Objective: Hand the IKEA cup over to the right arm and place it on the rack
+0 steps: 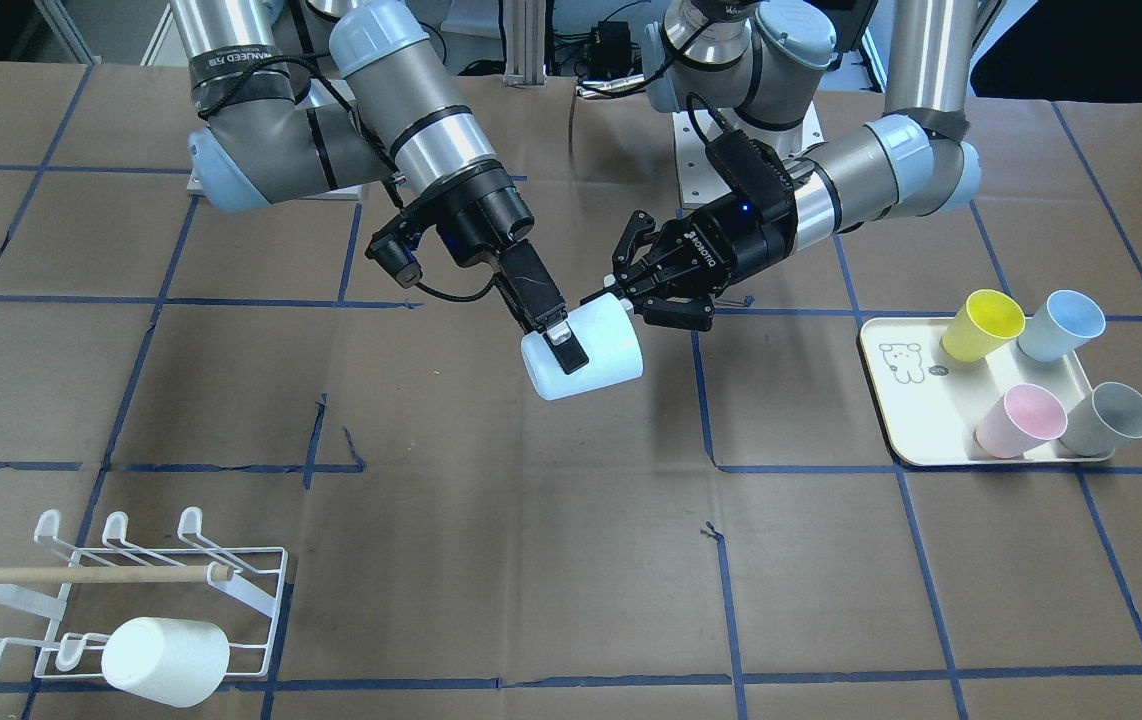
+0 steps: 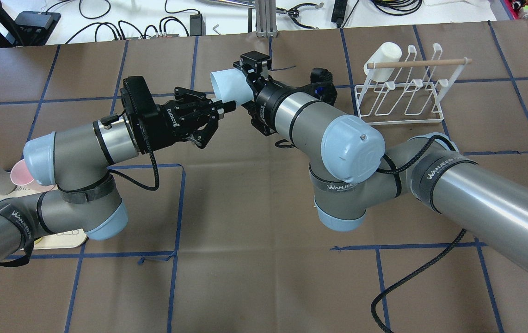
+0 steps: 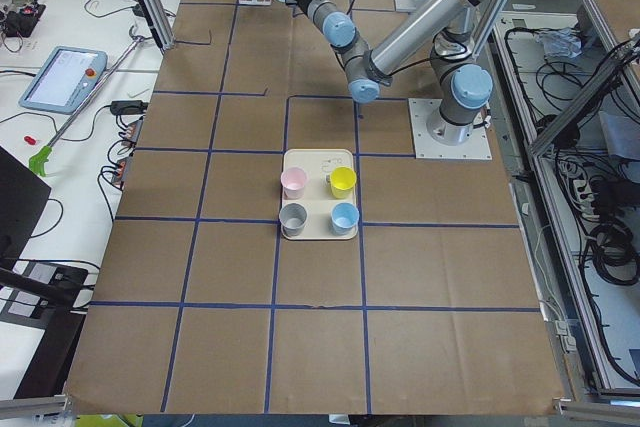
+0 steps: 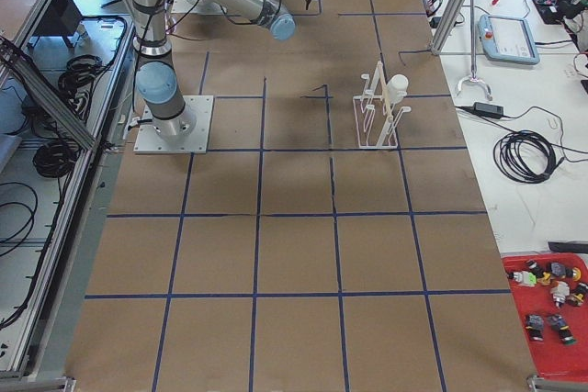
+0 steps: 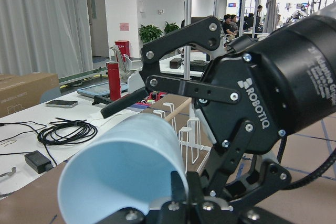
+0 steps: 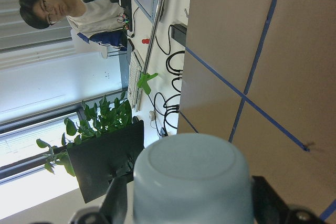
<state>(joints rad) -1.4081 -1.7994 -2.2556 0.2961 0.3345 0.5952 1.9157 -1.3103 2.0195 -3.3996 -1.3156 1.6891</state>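
nearest the operators' edge of the bench (image 1: pixel 531 560) stands the rack (image 1: pixel 249 597), with a wooden dowel (image 1: pixel 81 575) laid across it and a white cup (image 1: pixel 166 655) already resting on its near row

a little further in, well off to the robot's left, a cream tray (image 1: pixel 921 425) carries a yellow cup (image 1: pixel 981 325), a blue cup (image 1: pixel 1061 325), a pink cup (image 1: pixel 1019 420) and a grey cup (image 1: pixel 1109 418)

beyond these, over mid-bench and clear of the surface, the pale ikea cup (image 1: pixel 596 365) hangs on its side between the two arms, mouth toward the left pincer (image 1: pixel 631 295)

the right pincer (image 1: pixel 563 348) is closing across the cup's body near the base, and its wrist view shows a finger at each flank

the left pincer's jaws stand nearly shut on the cup's wall at the rim; it still bears on the cup

the cup looks light, stiff and smooth, probably plastic; its taper could let it slide out toward the narrow end, so a firm but not crushing hold across the body seems right, leaving the mouth free to drop over a prong

the carry to the rack is not yet begun

farthest back, the right arm (image 1: pixel 431 130) and the left arm (image 1: pixel 871 165) run to their bases
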